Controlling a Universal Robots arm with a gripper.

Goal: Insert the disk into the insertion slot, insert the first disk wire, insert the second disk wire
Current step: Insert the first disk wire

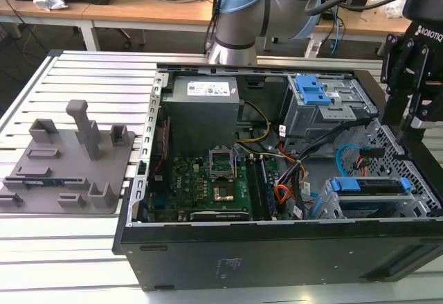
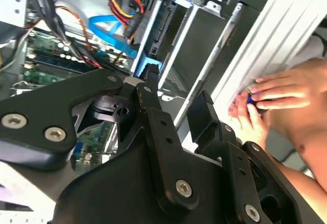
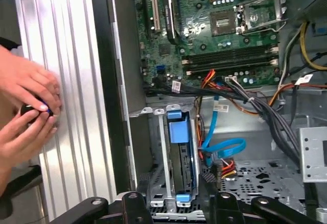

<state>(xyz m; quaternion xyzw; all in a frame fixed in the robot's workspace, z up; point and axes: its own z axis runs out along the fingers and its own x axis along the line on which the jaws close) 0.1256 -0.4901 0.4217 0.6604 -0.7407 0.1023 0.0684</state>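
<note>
The disk [image 1: 369, 186] in its blue carrier sits inside the insertion slot [image 1: 325, 206], a small grey cage at the front of the open computer case on the exterior view's right. My gripper [image 1: 403, 125] hangs open above and behind it with nothing between its fingers. In the first wrist view the disk [image 3: 180, 147] lies in the slot [image 3: 161, 152] just beyond my gripper [image 3: 173, 203]. In the second wrist view my gripper [image 2: 176, 89] stands before the disk [image 2: 162, 27]. A blue wire [image 3: 225, 146] and a red, yellow and black wire bundle [image 3: 226, 168] lie loose beside the slot.
A larger grey cage with a blue latch [image 1: 311, 91] stands behind the slot. The motherboard [image 1: 208, 179] and a grey power box [image 1: 202, 110] are in the case on the exterior view's left. A person's hands [image 3: 28, 106] hold a small dark object on the ribbed table beside the case. A grey fixture [image 1: 69, 158] lies beyond the case on that side.
</note>
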